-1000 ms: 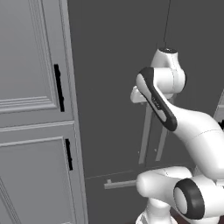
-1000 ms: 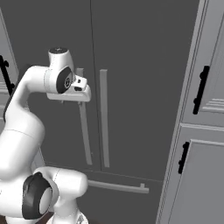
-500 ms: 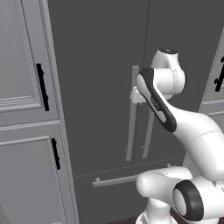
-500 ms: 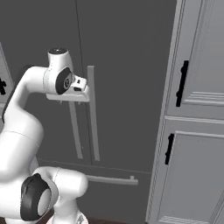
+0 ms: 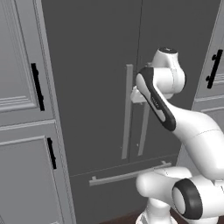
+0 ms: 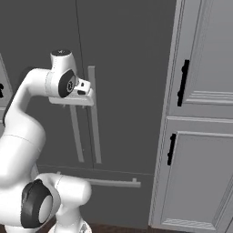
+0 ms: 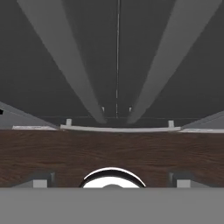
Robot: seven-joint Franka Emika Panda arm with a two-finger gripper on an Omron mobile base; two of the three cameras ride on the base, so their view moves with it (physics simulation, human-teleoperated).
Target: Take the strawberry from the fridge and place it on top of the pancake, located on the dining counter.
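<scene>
Two grey finger tips (image 7: 41, 178) stand far apart at the bottom corners of the hand view, so the gripper (image 7: 112, 179) is spread wide with nothing between its jaws and nothing touching them. From the right base view the hand (image 6: 78, 91) sits at the end of the white arm (image 5: 175, 122), raised in front of the fridge (image 5: 109, 65) at about the level of the upper part of the door handles, close to the doors; whether it touches a handle cannot be told. Fridge doors are both closed, with the seam (image 7: 117, 52) between them running straight up the middle of the hand view. Its two long grey bar handles (image 5: 127, 111) stand upright, long axis vertical, one either side of the seam; in the hand view they fan outward toward the top. Below them a third bar, the drawer handle (image 6: 111, 182), lies horizontal across the lower front. Dark wood floor (image 7: 112, 151) shows in front of the fridge's base. Light grey panelled cabinets (image 6: 200, 136) with short black handles (image 6: 183, 83) flank the fridge; the left cabinet (image 5: 22, 131) carries the same black handles.
</scene>
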